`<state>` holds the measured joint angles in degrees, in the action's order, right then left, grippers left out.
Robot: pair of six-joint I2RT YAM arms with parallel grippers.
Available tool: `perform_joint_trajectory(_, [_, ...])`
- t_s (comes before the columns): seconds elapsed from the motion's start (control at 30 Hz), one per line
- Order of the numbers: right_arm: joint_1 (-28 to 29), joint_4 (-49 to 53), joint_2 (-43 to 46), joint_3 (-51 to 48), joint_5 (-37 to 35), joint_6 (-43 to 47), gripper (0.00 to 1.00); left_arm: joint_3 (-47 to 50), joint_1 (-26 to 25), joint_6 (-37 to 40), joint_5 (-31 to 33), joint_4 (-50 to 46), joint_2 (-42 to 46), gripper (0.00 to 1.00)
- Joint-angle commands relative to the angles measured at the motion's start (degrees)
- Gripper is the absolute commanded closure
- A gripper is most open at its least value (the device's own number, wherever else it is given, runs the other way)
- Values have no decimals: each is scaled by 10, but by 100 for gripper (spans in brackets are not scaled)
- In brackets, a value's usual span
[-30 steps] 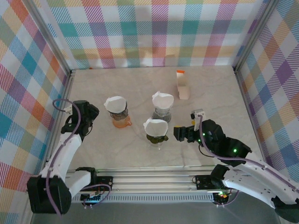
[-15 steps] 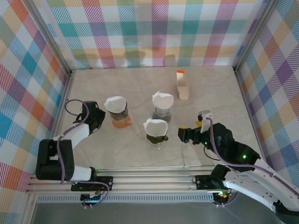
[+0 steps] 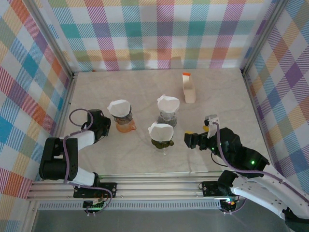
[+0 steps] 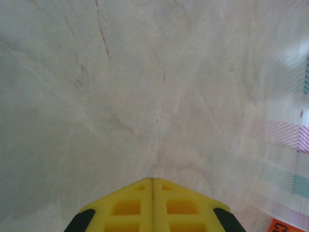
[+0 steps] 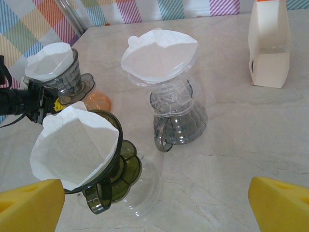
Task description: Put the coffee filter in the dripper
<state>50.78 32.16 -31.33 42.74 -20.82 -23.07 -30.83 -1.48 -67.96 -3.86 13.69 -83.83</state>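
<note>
This is a robot test cell in a lab, not a home or a kitchen. A marble-look surface [image 3: 145,92] is boxed in on three sides by panels of bright plaid cloth [image 3: 145,34] stretched on bare aluminium posts [image 3: 52,43], a backdrop that is built rather than lived in. Along the near edge runs a slotted metal rail [image 3: 159,186] with two white machine arms bolted to it, the left arm [image 3: 81,140] and the right arm [image 3: 256,191]. Loose purple cables [image 3: 71,116] trail from them, and a small green lamp [image 3: 250,162] glows on one. The few coffee drippers [image 3: 168,116] and a small carton [image 3: 189,89] stand spaced out like props.
</note>
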Motion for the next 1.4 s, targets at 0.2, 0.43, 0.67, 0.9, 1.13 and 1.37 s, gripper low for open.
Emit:
perform_joint_trajectory(0.2, [0, 5, 6, 18, -11, 3, 3, 17, -25, -46, -17, 77, -29, 100])
perform_joint_trajectory(0.43, [-1, 8, 9, 17, -19, 5, 3, 11, -51, -41, -6, 71, -31, 100])
perform_joint_trajectory(0.67, [0, 11, 9, 21, -19, 5, 2, 11, -68, -44, -5, 84, -44, 100])
perform_joint_trajectory(0.9, [0, 10, 9, 15, -15, -2, 3, -2, -98, -45, -8, 99, -63, 100])
perform_joint_trajectory(1.13, [0, 9, 9, 13, -12, -12, 2, -8, -107, -32, -6, 84, -54, 100])
perform_joint_trajectory(1.37, [1, 14, 5, 13, -11, -20, 2, 7, -92, -17, 60, -54, 38, 100])
